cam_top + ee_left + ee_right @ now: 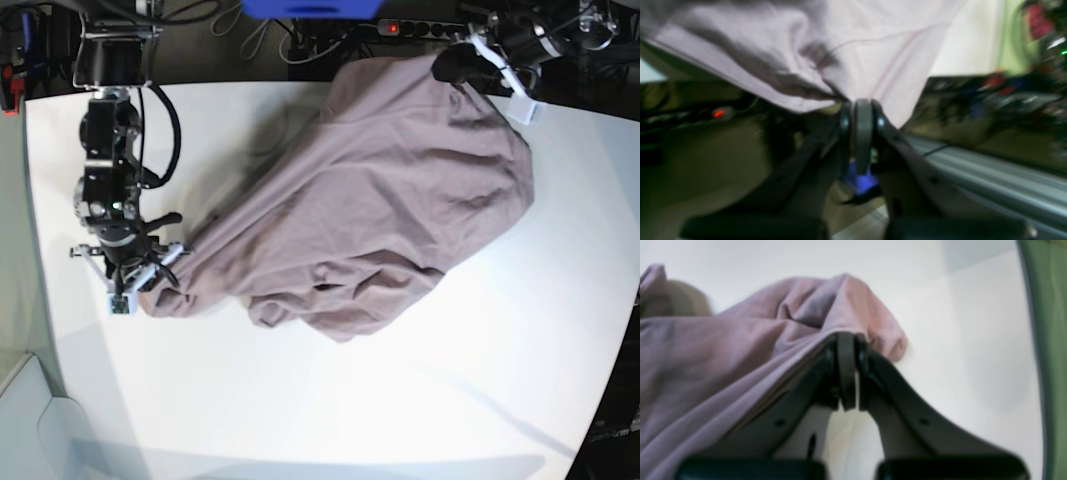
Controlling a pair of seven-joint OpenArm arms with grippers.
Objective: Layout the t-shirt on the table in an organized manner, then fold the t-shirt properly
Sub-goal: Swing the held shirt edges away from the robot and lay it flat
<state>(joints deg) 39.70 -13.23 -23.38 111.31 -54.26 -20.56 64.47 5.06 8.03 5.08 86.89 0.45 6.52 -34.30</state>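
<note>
Two claws [863, 105] [846, 340] clamped on t-shirt [400, 190]

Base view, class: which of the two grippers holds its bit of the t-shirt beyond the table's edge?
The left gripper, at the far edge over dark clutter; the right gripper grips the t-shirt over the white table.

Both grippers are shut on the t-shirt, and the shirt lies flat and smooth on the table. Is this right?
Not quite. Both the left gripper and the right gripper are shut on the t-shirt, but the base view shows it bunched and wrinkled on the table, not flat and smooth.
</note>
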